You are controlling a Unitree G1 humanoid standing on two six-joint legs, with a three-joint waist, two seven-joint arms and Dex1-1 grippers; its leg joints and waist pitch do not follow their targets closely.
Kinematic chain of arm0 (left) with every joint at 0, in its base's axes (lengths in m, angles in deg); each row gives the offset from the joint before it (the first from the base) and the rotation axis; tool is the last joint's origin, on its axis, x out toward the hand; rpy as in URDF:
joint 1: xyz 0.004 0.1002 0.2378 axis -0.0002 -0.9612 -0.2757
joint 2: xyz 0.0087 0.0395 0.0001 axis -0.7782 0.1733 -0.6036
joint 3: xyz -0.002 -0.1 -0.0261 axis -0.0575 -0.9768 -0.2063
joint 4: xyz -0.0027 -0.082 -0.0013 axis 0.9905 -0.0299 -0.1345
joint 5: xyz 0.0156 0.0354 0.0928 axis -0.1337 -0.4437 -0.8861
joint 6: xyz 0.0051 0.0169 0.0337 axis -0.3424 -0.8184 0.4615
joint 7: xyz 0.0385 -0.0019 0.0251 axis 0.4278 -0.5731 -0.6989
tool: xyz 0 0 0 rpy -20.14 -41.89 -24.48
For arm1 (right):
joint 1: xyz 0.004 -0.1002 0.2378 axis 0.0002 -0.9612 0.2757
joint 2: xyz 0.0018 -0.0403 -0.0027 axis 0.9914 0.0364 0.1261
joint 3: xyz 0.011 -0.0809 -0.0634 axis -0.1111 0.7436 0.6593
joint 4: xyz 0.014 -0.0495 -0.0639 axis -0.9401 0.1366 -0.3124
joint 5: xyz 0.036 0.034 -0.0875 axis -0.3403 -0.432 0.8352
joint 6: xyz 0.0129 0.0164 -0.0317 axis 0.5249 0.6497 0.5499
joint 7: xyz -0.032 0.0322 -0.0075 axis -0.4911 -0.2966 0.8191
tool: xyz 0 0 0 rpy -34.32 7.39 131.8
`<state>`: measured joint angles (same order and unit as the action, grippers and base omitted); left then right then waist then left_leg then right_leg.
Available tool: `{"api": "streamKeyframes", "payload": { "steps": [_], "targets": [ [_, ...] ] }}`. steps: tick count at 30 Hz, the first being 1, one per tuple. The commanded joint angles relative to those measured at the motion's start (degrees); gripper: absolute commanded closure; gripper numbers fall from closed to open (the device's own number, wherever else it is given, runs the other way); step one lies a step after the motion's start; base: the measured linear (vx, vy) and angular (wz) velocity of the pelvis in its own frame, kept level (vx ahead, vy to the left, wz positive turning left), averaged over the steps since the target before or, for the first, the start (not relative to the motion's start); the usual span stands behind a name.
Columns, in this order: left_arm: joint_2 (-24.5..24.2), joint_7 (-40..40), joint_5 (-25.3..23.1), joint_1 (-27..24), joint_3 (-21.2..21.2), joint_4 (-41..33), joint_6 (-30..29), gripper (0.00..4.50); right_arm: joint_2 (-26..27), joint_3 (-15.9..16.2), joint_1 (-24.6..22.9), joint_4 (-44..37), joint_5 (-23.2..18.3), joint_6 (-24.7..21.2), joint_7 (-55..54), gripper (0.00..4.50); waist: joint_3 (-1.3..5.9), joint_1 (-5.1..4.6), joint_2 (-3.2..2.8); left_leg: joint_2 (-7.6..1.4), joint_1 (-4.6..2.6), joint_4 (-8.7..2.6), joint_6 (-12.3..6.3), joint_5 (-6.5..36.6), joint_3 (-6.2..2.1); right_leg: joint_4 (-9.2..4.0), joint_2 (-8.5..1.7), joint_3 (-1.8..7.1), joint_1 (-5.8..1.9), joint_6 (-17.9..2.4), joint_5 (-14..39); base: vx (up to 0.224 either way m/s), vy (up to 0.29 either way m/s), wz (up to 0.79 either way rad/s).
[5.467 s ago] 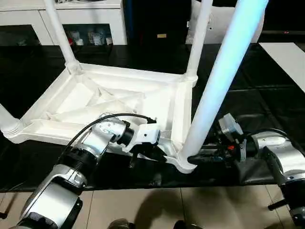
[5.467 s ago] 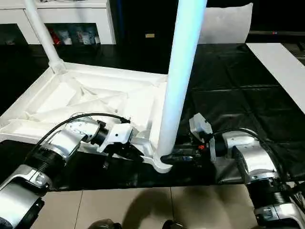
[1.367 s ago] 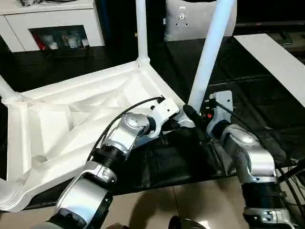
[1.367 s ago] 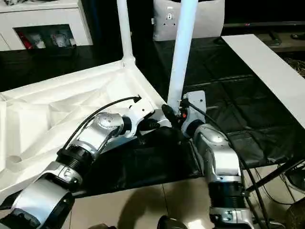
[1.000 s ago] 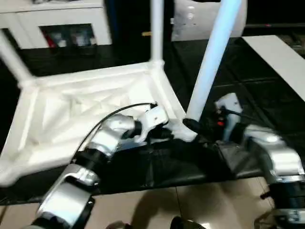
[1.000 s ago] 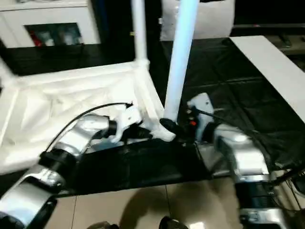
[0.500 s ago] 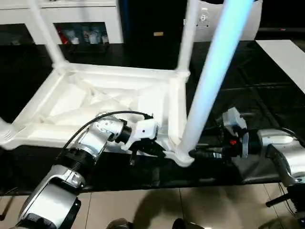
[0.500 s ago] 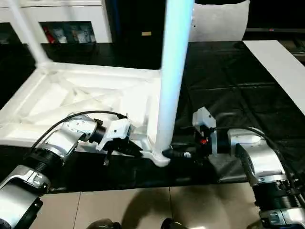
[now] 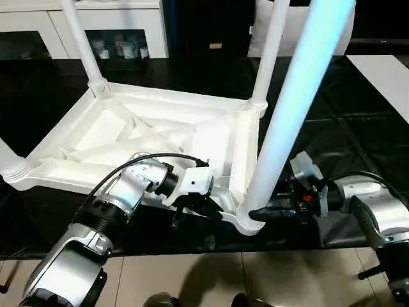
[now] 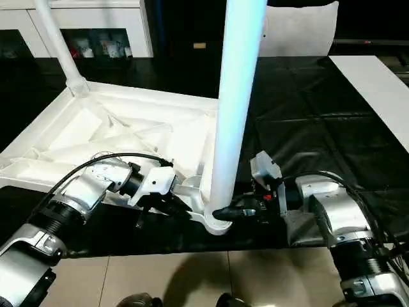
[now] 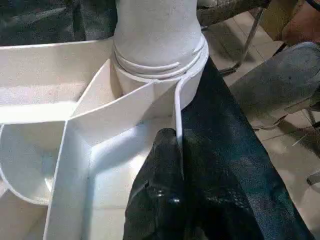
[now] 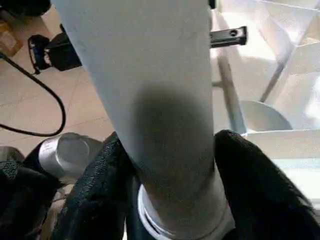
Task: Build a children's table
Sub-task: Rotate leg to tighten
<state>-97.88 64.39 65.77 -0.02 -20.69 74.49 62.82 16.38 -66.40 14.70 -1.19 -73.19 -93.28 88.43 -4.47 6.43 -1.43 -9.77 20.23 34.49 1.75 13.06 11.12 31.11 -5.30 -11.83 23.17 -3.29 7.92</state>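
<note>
Now: right gripper (image 12: 170,200) has just closed round nearest leg (image 9: 291,121) at its socket; left gripper (image 11: 167,200) stays pinched on tabletop rim (image 11: 177,110); screwing-in apparently proceeding.

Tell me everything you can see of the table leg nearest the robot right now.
The nearest leg is a long white plastic tube. It stands upright in the round corner socket of the upturned tabletop. The right gripper grips it just above the socket, one black finger on each side. The left gripper is shut on the tabletop's rim beside that socket.

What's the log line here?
left gripper: shut on rim | right gripper: around near leg | table: upside down
</note>
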Motion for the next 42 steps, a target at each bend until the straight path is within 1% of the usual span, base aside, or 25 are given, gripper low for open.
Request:
{"api": "streamKeyframes", "payload": {
  "steps": [1, 4, 7, 9, 12, 13, 14, 15, 17, 18, 19, 21, 22, 26, 27, 28, 30, 31, 32, 33, 36, 38, 39, 41, 42],
  "targets": [
    [0.1, 1.9, 0.2, 1.1, 1.1, -2.1, 1.6, 4.50, -0.1, 0.4, 0.8, 0.4, -0.9, 0.0, 1.2, 2.39, 4.35, -0.19, 1.06, -5.18, -0.23, -3.72, -6.90, 2.2, -2.30, -2.99, -6.03, 5.44, -3.96, -4.4, 16.5, 0.000, 0.000, 0.00],
    [-0.1, 1.7, 0.2, 1.1, 0.8, -1.8, 1.1, 4.50, -0.2, 0.7, 0.6, 0.0, -1.4, -0.9, 2.0, 2.45, 4.42, -0.11, 1.02, -5.11, -0.23, -3.71, -6.60, 2.4, -2.28, -3.10, -6.01, 5.39, -4.04, -4.1, 17.1, 0.000, 0.000, 0.00],
    [0.6, -0.5, 0.8, 1.4, -0.7, -1.3, -2.2, 4.50, 0.6, -0.1, -0.2, -1.6, -3.4, -3.3, 1.4, 2.50, 4.53, -0.05, 0.95, -5.24, -0.32, -3.69, -6.56, 2.0, -2.34, -2.98, -5.96, 5.37, -4.01, -4.2, 16.7, 0.000, 0.000, 0.00],
    [0.7, -0.7, 0.9, 1.4, -0.8, -1.3, -2.4, 4.50, 0.7, -0.2, -0.2, -1.7, -3.6, -3.4, 1.2, 2.51, 4.51, 0.00, 0.99, -5.17, -0.26, -3.70, -6.54, 2.0, -2.31, -3.00, -6.00, 5.37, -4.08, -4.3, 16.8, 0.000, 0.000, 0.00],
    [2.9, -6.0, 1.5, 1.7, -2.7, -1.1, -7.1, 4.50, 3.8, -2.4, -1.9, -4.5, -5.9, -6.7, -4.8, 2.51, 4.43, 0.06, 0.95, -5.23, -0.37, -3.76, -6.12, 2.5, -2.31, -3.35, -5.99, 5.34, -4.05, -4.0, 17.9, 0.000, 0.000, 0.00],
    [2.9, -6.0, 1.5, 1.7, -2.7, -1.1, -7.1, 4.50, 3.8, -2.4, -1.9, -4.5, -5.9, -6.7, -4.8, 2.51, 4.42, -0.11, 0.99, -5.15, -0.37, -3.80, -5.34, 3.0, -2.38, -3.46, -6.01, 5.23, -4.07, -3.5, 18.9, 0.000, 0.000, 0.00],
    [4.3, -9.5, 1.3, 1.7, -3.3, -1.5, -10.1, 4.50, 6.6, -3.8, -2.2, -5.0, -5.2, -8.2, -11.7, 2.51, 4.36, -0.25, 0.98, -5.05, -0.47, -3.88, -4.79, 3.3, -2.34, -3.71, -5.97, 5.21, -3.98, -3.1, 19.9, 0.000, 0.000, 0.00],
    [4.9, -10.9, 1.2, 1.6, -3.4, -1.8, -11.2, 4.50, 7.8, -4.3, -2.1, -4.9, -4.5, -8.4, -14.7, 2.51, 4.36, -0.55, 1.10, -5.09, -0.38, -3.94, -4.24, 3.2, -2.42, -3.65, -6.04, 5.24, -4.03, -3.0, 20.4, 0.000, 0.000, 0.00],
    [7.0, -14.9, 0.7, 1.3, -3.7, -2.5, -14.9, 4.50, 11.0, -5.0, -1.5, -3.6, -1.0, -9.1, -23.7, 2.51, 4.17, -1.64, 1.20, -4.36, -0.18, -3.94, -2.91, 4.4, -2.42, -4.34, -5.91, 4.84, -4.16, -1.5, 23.9, 0.000, 0.000, 0.00],
    [7.7, -16.1, 0.5, 1.2, -3.8, -2.6, -15.6, 4.50, 11.9, -5.1, -1.3, -3.2, -0.1, -9.2, -25.9, 2.51, 4.17, -1.64, 1.20, -4.36, -0.18, -3.94, -2.91, 4.4, -2.42, -4.34, -5.91, 4.84, -4.16, -1.5, 23.9, 0.000, 0.000, 0.00],
    [9.5, -19.6, 0.0, 1.3, -4.2, -2.2, -17.3, 4.50, 14.3, -5.7, -0.6, -2.1, 1.8, -9.5, -31.6, 2.51, 4.06, -2.47, 1.24, -3.84, -0.03, -3.81, -2.75, 5.1, -2.41, -5.01, -5.75, 4.40, -4.28, 0.1, 26.2, 0.000, 0.000, 0.00],
    [12.2, -24.0, -0.5, 1.9, -4.8, -1.2, -19.9, 4.50, 17.4, -6.3, 0.5, -1.3, 3.9, -10.6, -38.7, 2.51, 4.10, -3.61, 1.19, -3.75, 0.10, -3.73, -2.91, 4.7, -2.53, -5.02, -5.55, 4.30, -4.21, 0.3, 25.6, 0.000, 0.000, 0.00],
    [13.6, -27.0, -0.9, 2.5, -5.2, -0.4, -21.0, 4.50, 19.1, -6.7, 0.9, -1.3, 5.1, -11.5, -42.5, 2.51, 4.13, -4.39, 1.17, -3.74, 0.28, -3.66, -3.31, 4.3, -2.55, -4.91, -5.38, 4.37, -4.19, 0.2, 24.6, 0.000, 0.000, 0.00],
    [18.0, -37.8, -2.2, 4.9, -7.2, 3.2, -22.7, 4.50, 24.9, -8.3, 2.7, -1.1, 8.3, -14.5, -55.3, 2.52, 4.16, -4.92, 1.06, -3.38, 0.15, -3.54, -4.48, 4.3, -2.41, -5.13, -5.30, 4.28, -4.15, 0.1, 24.2, 0.000, 0.000, 0.00],
    [19.1, -40.9, -2.7, 5.4, -7.9, 3.8, -23.3, 4.50, 26.3, -8.8, 3.1, -0.9, 9.2, -15.3, -59.2, 2.53, 4.22, -5.02, 0.91, -3.66, 0.05, -3.58, -4.64, 3.8, -2.48, -5.02, -5.15, 4.36, -3.93, -0.2, 23.3, 0.000, 0.000, 0.00],
    [19.8, -42.9, -3.3, 5.8, -8.2, 4.2, -23.5, 4.50, 27.7, -9.4, 3.5, -0.5, 9.2, -15.5, -61.6, 2.53, 4.29, -4.94, 0.78, -3.84, -0.08, -3.61, -4.65, 3.6, -2.64, -4.89, -5.30, 4.34, -3.96, -0.5, 22.5, 0.000, 0.000, 0.00],
    [21.2, -45.7, -4.2, 6.4, -8.6, 4.7, -23.7, 4.50, 30.1, -10.2, 3.7, 0.0, 10.1, -14.2, -65.6, 2.53, 4.36, -4.90, 0.93, -4.07, -0.10, -3.66, -4.93, 3.4, -2.61, -4.62, -5.51, 4.62, -3.89, -1.1, 21.0, 0.000, 0.000, 0.00],
    [21.6, -46.5, -4.5, 6.6, -8.7, 4.7, -23.8, 4.50, 31.1, -10.7, 3.7, 0.2, 10.1, -13.2, -66.5, 2.19, 4.39, -4.82, 0.85, -4.08, -0.05, -3.63, -5.22, 3.3, -2.59, -4.51, -5.60, 4.68, -3.92, -1.5, 20.2, 0.000, 0.000, 0.00],
    [21.7, -46.7, -4.6, 6.6, -8.7, 4.7, -23.8, 4.50, 31.4, -10.9, 3.7, 0.2, 9.9, -12.5, -66.6, 1.85, 4.40, -4.80, 0.89, -4.15, -0.08, -3.67, -5.32, 3.2, -2.59, -4.46, -5.73, 4.74, -3.95, -1.7, 19.8, 0.000, 0.000, 0.00],
    [21.7, -46.2, -4.5, 6.6, -8.6, 4.5, -23.8, 4.50, 31.4, -11.1, 3.6, 0.1, 9.7, -11.5, -66.1, 1.85, 4.39, -4.72, 0.99, -4.12, -0.07, -3.66, -5.73, 3.3, -2.55, -4.38, -5.72, 4.79, -4.01, -2.0, 19.4, 0.000, 0.000, 0.00],
    [19.9, -44.0, -4.7, 5.7, -7.6, 3.7, -22.6, 4.50, 30.2, -11.5, 2.7, -0.6, 9.0, -9.7, -63.8, 1.71, 4.37, -4.53, 0.92, -4.11, -0.06, -3.66, -6.49, 3.4, -2.45, -4.18, -5.77, 4.95, -4.05, -2.3, 18.5, 0.000, 0.000, 0.00],
    [19.1, -42.9, -4.7, 5.3, -7.3, 3.4, -21.6, 4.50, 29.5, -11.7, 2.3, -0.9, 9.0, -9.3, -63.4, 1.40, 4.37, -4.40, 0.93, -4.07, 0.07, -3.68, -6.78, 3.1, -2.50, -4.09, -5.81, 4.96, -4.17, -2.3, 18.1, 0.000, 0.000, 0.00],
    [18.6, -42.1, -4.7, 5.1, -7.1, 3.3, -21.0, 4.50, 28.9, -11.7, 2.1, -1.0, 9.0, -9.0, -63.1, 1.34, 4.40, -4.44, 1.11, -4.15, 0.06, -3.68, -7.07, 2.7, -2.49, -3.92, -5.75, 5.00, -4.16, -2.5, 17.5, 0.000, 0.000, 0.00],
    [17.4, -40.5, -4.7, 4.5, -6.9, 2.8, -20.5, 4.50, 27.4, -11.9, 1.6, -1.3, 9.0, -8.3, -61.7, 1.21, 4.42, -4.37, 1.01, -4.23, 0.05, -3.65, -7.56, 2.3, -2.48, -3.77, -5.78, 5.10, -4.19, -2.8, 16.6, 0.000, 0.000, 0.00],
    [15.0, -37.2, -4.4, 3.5, -6.7, 2.1, -19.0, 4.50, 24.0, -12.3, 0.7, -1.8, 8.4, -6.8, -57.3, 1.21, 4.42, -4.30, 1.02, -4.30, 0.01, -3.64, -7.59, 2.1, -2.52, -3.69, -5.79, 5.10, -4.18, -3.0, 16.4, 0.000, 0.000, 0.00]
  ]
}}
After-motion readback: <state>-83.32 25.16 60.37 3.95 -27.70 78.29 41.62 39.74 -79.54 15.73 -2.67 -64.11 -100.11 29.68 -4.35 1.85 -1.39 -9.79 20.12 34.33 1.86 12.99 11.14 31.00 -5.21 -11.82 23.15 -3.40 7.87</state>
